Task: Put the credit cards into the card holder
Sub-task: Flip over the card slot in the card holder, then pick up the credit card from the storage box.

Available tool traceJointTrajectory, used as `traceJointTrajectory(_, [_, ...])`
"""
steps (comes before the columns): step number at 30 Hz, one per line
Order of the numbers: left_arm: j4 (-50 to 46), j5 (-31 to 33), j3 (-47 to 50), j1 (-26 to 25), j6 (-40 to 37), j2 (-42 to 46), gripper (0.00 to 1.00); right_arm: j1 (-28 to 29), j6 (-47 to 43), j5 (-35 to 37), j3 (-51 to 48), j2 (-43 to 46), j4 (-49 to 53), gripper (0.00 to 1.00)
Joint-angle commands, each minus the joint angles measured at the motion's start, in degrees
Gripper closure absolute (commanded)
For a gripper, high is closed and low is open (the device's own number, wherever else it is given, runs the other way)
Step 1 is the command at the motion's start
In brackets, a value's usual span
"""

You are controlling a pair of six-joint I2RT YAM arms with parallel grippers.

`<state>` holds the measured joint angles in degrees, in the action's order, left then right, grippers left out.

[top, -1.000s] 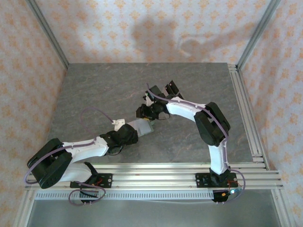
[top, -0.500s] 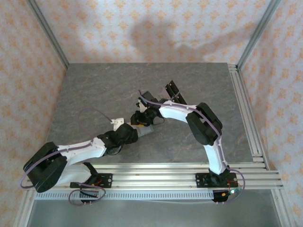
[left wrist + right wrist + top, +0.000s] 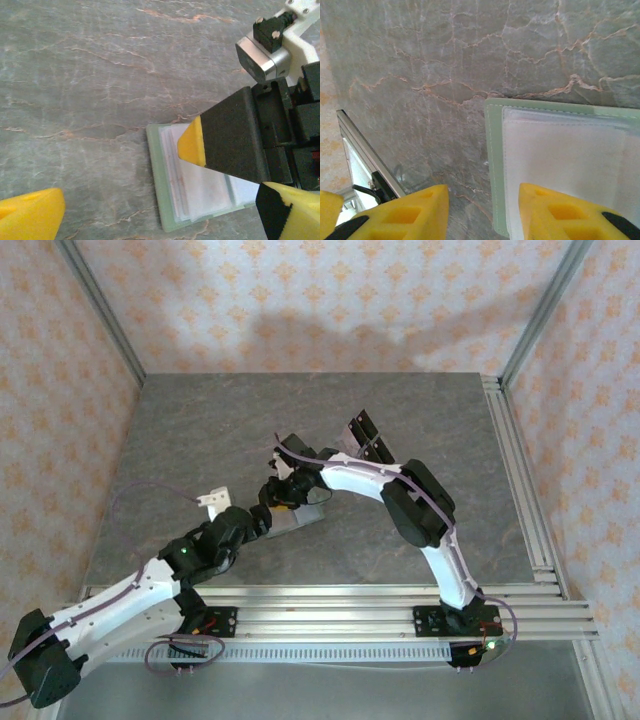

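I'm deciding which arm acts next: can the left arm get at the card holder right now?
Probably only partly. The left tool is open and close beside the card holder, but the right tool hangs over it, one finger above its pale inside, crowding a grasp.

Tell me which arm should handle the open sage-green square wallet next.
Right, probably. The right gripper hangs straddling an edge of the sage-green square wallet, one finger over its pale inside, jaws part open. The left gripper is wide open, short of the wallet.
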<state>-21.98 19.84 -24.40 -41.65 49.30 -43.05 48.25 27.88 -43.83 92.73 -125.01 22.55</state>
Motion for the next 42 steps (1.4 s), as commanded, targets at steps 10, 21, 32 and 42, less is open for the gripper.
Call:
traceJointTrajectory(10, [-2.6, 3.2, 0.6, 0.3, 3.4, -7.0, 0.00, -1.4, -1.2, -0.3, 2.4, 2.3, 3.6, 0.59])
traceJointTrajectory(21, [0.0, -2.4, -7.6, 7.1, -1.3, -24.1, 0.00, -14.7, -16.9, 24.0, 8.9, 12.3, 23.4, 0.59])
traceJointTrajectory(32, [4.1, -6.2, -12.6, 12.2, -5.3, -34.2, 0.00, -17.6, -28.5, 46.3, 27.4, -0.9, 37.3, 0.68])
traceJointTrajectory(42, [5.2, -7.4, -14.2, 13.3, -6.5, -36.5, 0.00, -17.7, -29.8, 49.1, 36.3, -9.3, 40.9, 0.72])
